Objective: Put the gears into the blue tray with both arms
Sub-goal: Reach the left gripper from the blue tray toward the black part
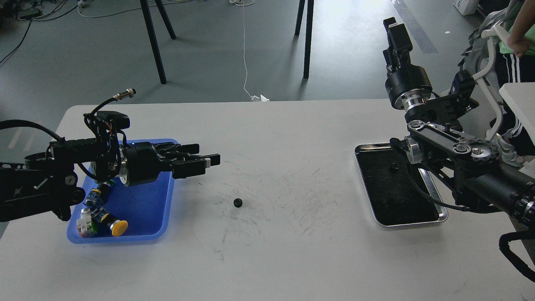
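Note:
One small black gear [238, 202] lies on the white table, between the two trays, nearer the blue one. A second gear [393, 167] rests inside the steel tray [411, 224]. The blue tray [144, 207] sits at the left. My left gripper [206, 160] pokes out over its right rim, level above the table, fingers spread open and empty, up and to the left of the table gear. My right gripper [395, 30] points up and away beyond the table's far edge, and its fingers cannot be told apart.
Colourful push-button switches [100, 215], one with a yellow cap, lie in the blue tray's near left corner. My right arm's links [453, 146] hang over the steel tray's right side. A person [516, 37] stands at the far right.

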Robot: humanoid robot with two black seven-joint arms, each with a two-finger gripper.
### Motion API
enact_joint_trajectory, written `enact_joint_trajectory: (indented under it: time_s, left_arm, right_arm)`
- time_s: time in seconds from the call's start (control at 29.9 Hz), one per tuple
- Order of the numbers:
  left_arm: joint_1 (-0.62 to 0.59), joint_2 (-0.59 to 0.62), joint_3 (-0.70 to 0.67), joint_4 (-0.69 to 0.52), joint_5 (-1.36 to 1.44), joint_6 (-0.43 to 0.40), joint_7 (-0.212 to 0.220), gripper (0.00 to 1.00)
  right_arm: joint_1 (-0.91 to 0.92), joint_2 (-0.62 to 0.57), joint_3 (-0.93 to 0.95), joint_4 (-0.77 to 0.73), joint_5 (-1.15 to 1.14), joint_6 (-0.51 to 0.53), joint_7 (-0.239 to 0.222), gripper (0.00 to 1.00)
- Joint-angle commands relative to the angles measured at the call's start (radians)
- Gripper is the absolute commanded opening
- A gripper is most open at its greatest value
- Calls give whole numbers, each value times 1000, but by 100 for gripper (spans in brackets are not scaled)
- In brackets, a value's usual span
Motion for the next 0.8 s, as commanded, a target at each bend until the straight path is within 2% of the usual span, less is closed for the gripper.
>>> enact_joint_trajectory:
  time_s: [0.0, 0.07, 0.13, 0.37, 0.5, 0.77]
  left_arm:
    - [1, -4, 9, -2, 0, -2, 0, 92]
    - [-7, -5, 7, -3, -7, -3, 0, 93]
    - [-5, -7, 10, 4, -1, 3, 0, 98]
    - [-18, -28, 43, 16, 174, 26, 0, 98]
    - [-18, -71, 82, 35, 256, 70, 0, 97]
    - [-19, -127, 122, 73, 379, 115, 0, 86]
  right_arm:
    - [-3, -1, 3, 0, 0, 2, 0, 94]
    - [-8, -2, 11, -2, 0, 2, 0, 94]
    - [-26, -2, 21, 1, 0, 2, 0, 94]
    - [-62, -44, 70, 2, 62, 32, -3, 95]
    - [-79, -58, 96, 2, 94, 44, -1, 95]
    - [-88, -73, 130, 17, 143, 63, -1, 95]
